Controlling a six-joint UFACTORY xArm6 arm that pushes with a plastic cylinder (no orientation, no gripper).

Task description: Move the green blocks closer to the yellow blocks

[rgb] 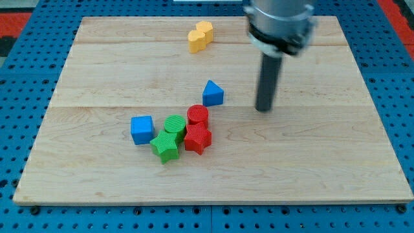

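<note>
You have one pale wooden worktop (336,155) filling most of the view, set on a blue pegboard (19,129) with a strip of red at the top corners. No brand, label or writing can be read anywhere.

One dark rod comes down from the arm's grey housing (279,22) at the view's top right. My tip (264,109) rests on the worktop to the view's right of the blue triangular block, clear of it and well apart from the cluster below. There is no claw on this arm, so you have no opening or grip to read.

Count the blocks: two green, two red, two blue, and yellow pieces that look like two pressed together.

The green cylinder (174,124) sits in the cluster at lower centre, touching the green star-shaped block (165,148) just below it. The red cylinder (198,116) and the red star-shaped block (197,138) stand stacked in the same way, just to the view's right of the greens and touching them. The blue cube (141,129) lies just to the view's left of the greens.

The blue triangular block (213,94) stands alone above the reds.

The yellow blocks (200,36) sit near the top edge, well apart from the greens.
</note>
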